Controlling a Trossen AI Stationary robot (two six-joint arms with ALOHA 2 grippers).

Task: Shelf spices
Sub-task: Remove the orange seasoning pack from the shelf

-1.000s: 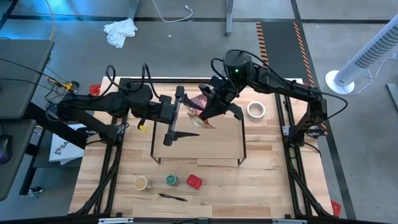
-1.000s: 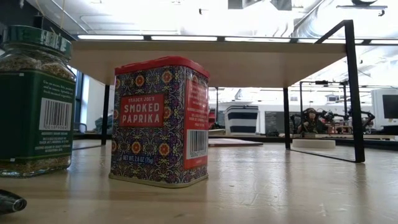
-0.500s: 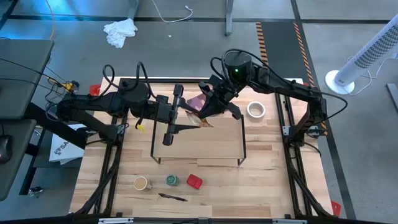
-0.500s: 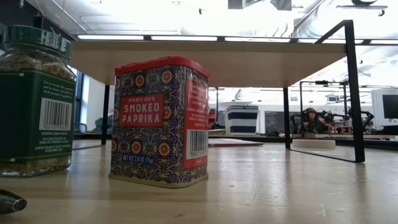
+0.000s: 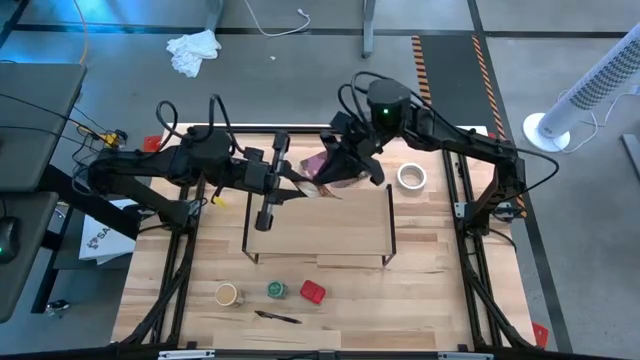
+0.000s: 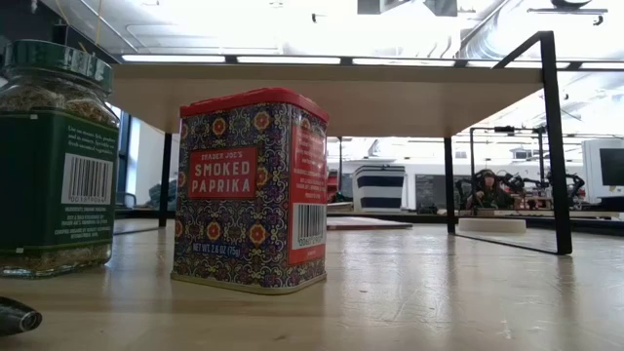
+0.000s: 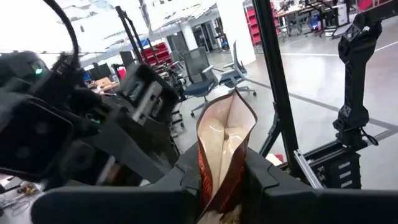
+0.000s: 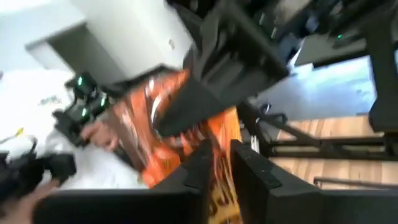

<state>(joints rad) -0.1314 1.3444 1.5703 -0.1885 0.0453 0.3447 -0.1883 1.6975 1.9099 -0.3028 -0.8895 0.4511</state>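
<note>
A flat brown-orange packet (image 5: 325,187) hangs in the air above the shelf's far edge, between my two grippers. My left gripper (image 5: 292,178) comes at it from the table's left and is shut on it. My right gripper (image 5: 338,180) comes from the right and also has it between its fingers. The shelf (image 5: 320,228), a light wood board on thin black legs (image 6: 556,146), stands mid-table. Near the front edge a tan-topped jar (image 5: 227,294), a green-lidded jar (image 5: 276,290) and a red tin (image 6: 252,185) rest on their bases on the table. My left gripper pinches the packet (image 7: 225,140) between its two fingers (image 7: 261,180), level, from the table's left. The packet stands on edge in the jaws, its open mouth facing up toward the wrist camera, lifted clear of the shelf. My right gripper has the packet's orange printed side (image 8: 219,149) between its two fingers (image 8: 249,165), level, from the table's right. The packet is clear of the shelf.
A white tape roll (image 5: 411,177) lies on the table right of the shelf. A reddish card (image 5: 318,163) lies behind the shelf, under the grippers. A dark pen (image 5: 277,317) lies at the front edge. The shelf's top board is bare.
My left gripper has shut its wide-open fingers on the packet. My right gripper has rolled its wrist while staying in place, and the packet has turned with it above the shelf's far edge.
</note>
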